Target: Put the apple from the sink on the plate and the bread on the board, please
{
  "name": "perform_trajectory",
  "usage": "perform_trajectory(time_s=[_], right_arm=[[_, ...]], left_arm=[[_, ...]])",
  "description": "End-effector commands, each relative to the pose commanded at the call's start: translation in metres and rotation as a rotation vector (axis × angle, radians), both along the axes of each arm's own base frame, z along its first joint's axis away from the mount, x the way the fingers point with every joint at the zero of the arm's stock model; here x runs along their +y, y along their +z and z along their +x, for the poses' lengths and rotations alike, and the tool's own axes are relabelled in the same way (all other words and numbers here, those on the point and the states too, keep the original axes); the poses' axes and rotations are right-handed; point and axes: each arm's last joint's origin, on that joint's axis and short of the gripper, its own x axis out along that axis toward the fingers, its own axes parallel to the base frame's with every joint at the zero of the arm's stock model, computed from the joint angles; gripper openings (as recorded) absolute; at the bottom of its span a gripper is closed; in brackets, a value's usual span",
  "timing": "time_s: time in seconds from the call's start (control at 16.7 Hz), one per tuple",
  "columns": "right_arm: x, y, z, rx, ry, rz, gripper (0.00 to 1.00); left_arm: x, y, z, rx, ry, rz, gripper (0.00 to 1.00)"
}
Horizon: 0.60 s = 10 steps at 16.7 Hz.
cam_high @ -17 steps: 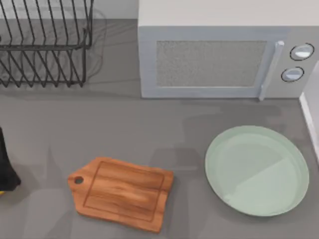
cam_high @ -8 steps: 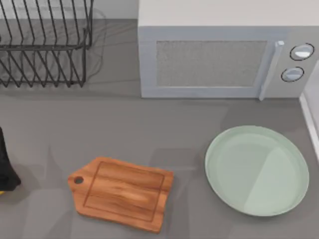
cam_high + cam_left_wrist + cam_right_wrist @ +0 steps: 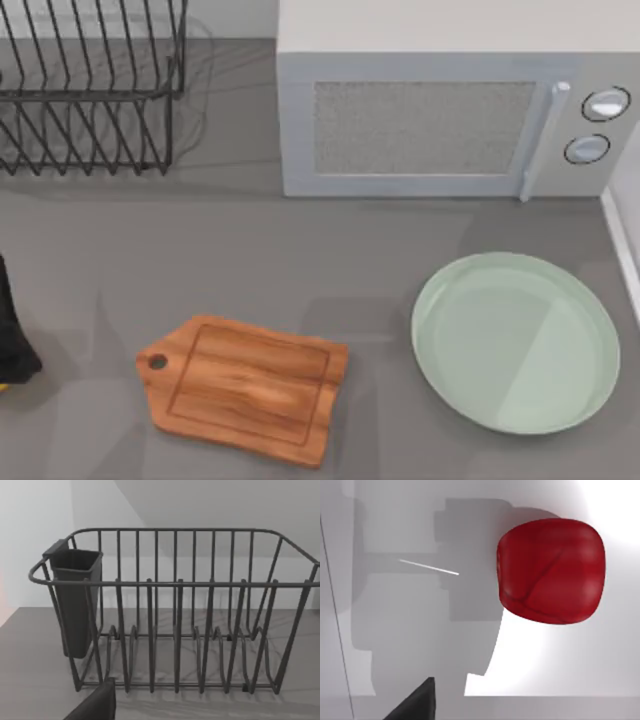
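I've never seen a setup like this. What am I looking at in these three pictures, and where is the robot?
This is a simulated kitchen counter worked by two robot arms, each ending in a two-finger gripper. One picture comes from a camera overhead; the other two come from cameras on the arms' wrists.

From above you see a wooden board, a pale green plate, a microwave and a wire dish rack. Board and plate both lie bare. The dark shape at the left edge is part of the left arm.

The left wrist camera faces the dish rack, with a dark cup hung on its end.

The right wrist camera looks at a red apple lying on a pale surface, the sink by the task. Nothing is seen held.
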Motion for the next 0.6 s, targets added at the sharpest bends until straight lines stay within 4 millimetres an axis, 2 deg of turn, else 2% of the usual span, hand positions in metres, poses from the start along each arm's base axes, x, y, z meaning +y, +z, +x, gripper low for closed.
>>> perform_trajectory(time_s=[0.12, 0.42, 0.6], right_arm=[[-0.001, -0.026, 0.003, 0.0, -0.001, 0.0, 1.0], [-0.003, -0.108, 0.004, -0.022, -0.003, -0.006, 1.0], [-0.002, -0.137, -0.002, -0.006, -0.004, -0.002, 1.0]], left_arm=[[0.0, 0.0, 0.0, 0.0, 0.0, 0.0, 1.0], [0.0, 0.0, 0.0, 0.0, 0.0, 0.0, 1.0], [0.0, 0.0, 0.0, 0.0, 0.0, 0.0, 1.0]])
